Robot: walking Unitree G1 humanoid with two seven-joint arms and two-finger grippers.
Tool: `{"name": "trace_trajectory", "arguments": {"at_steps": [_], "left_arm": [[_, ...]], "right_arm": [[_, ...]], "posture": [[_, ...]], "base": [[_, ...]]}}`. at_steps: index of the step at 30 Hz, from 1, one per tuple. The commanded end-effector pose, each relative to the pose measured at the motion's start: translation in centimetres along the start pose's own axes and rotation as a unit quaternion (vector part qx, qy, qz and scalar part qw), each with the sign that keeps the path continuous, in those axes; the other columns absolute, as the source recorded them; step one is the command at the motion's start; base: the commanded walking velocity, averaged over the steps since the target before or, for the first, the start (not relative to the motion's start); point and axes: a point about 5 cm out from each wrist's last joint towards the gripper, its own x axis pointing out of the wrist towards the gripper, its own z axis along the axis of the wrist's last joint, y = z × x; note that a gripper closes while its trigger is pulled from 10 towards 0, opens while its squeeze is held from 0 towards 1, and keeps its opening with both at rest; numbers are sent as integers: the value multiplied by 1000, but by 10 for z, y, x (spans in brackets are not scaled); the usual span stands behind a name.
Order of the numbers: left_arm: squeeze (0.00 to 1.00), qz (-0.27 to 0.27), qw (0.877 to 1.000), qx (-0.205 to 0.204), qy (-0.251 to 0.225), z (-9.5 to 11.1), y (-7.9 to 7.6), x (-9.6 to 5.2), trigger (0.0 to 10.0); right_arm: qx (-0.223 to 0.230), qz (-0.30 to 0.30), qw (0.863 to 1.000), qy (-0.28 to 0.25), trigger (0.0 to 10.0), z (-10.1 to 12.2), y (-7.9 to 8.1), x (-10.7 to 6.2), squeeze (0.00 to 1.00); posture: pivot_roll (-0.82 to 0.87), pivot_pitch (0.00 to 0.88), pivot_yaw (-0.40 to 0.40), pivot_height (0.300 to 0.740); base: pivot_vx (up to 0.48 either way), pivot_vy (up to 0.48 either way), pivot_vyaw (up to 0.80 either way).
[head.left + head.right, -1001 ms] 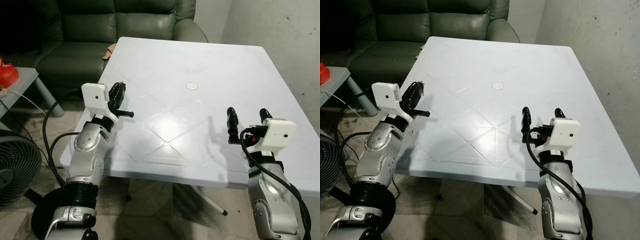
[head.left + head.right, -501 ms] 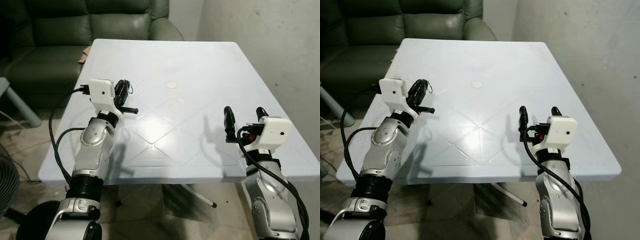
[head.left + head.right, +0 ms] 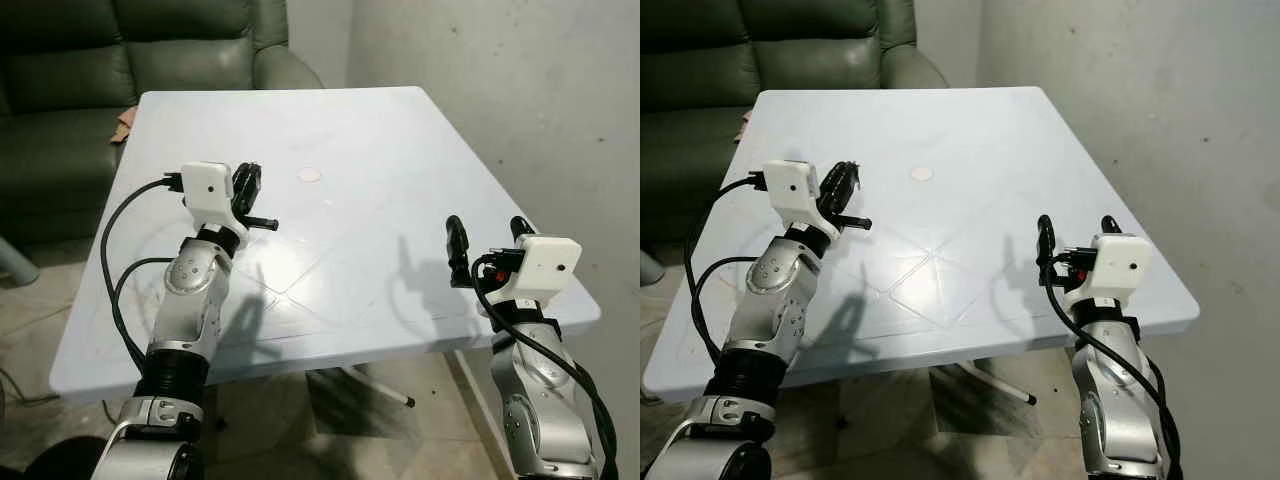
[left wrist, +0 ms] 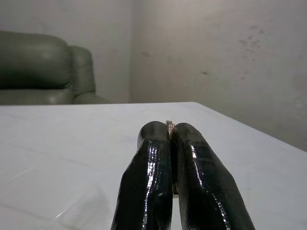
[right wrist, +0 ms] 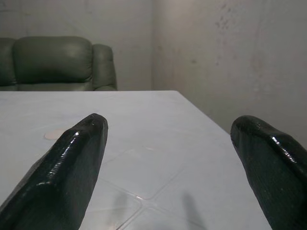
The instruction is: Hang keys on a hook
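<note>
Right gripper (image 5: 168,163) (fingers spread wide), white table (image 5: 144,120), green sofa (image 5: 53,62) behind

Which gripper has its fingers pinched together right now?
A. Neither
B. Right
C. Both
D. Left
D: in the left wrist view the left gripper has its fingers pressed together on a thin metal sliver, while the right gripper has its fingers spread wide over the white table.

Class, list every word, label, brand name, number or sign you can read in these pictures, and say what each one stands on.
None: no readable text in any view.
The white table is plain, with a blank round cap at its middle.
The white camera housings by the left gripper and right gripper bear no legible marking.
The sofa and wall carry no sign.
</note>
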Motion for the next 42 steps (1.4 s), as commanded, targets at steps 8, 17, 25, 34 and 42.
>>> {"name": "trace_trajectory", "arguments": {"at_steps": [8,17,25,34,42], "left_arm": [[0,26,999,-31,10,-4,4,-3,10000],[0,41,999,-24,19,-6,6,-3,10000],[0,49,998,-27,19,-5,8,-3,10000],[0,35,999,3,18,-1,9,-2,10000],[0,29,999,-30,22,-4,4,-1,10000]], "right_arm": [[-2,10,1000,8,10000,-2,3,2,0],[-5,11,1000,11,10000,-3,2,2,0],[-3,13,1000,10,10000,-3,2,5,0],[2,17,1000,4,10000,-1,6,12,0],[0,8,1000,4,10000,-1,1,7,0]], "posture": [[-5,53,-21,740],[4,58,-30,740],[20,56,-38,740],[23,60,-35,740],[2,67,-25,740]], "base": [[0,-180,-766],[0,0,-767],[0,0,-769],[0,0,-769],[0,-214,-769]]}}
